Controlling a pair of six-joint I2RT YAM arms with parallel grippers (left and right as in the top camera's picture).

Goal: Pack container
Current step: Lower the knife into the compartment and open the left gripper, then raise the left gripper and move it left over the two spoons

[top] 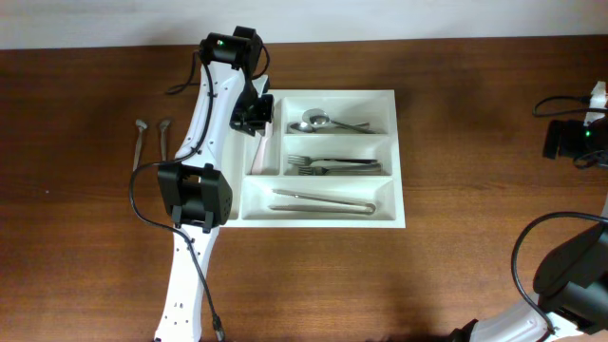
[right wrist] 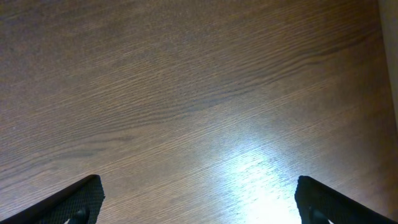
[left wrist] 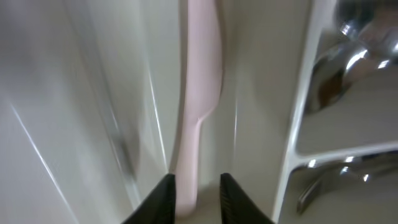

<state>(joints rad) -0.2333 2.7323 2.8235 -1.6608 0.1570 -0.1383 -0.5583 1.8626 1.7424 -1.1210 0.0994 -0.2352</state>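
Overhead view: container [top: 332,94] lies at frame centre. Left gripper [top: 256,122] sits over its upper-left narrow compartment, jaws slightly parted astride a pink utensil handle [left wrist: 202,74]. Right wrist view: right gripper [right wrist: 199,199] spread wide above the table [right wrist: 186,93].

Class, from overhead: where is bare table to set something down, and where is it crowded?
Free: wood between the container and the right arm, and the strip in front of the container. Crowded: its left side, with the left arm and two loose utensils.
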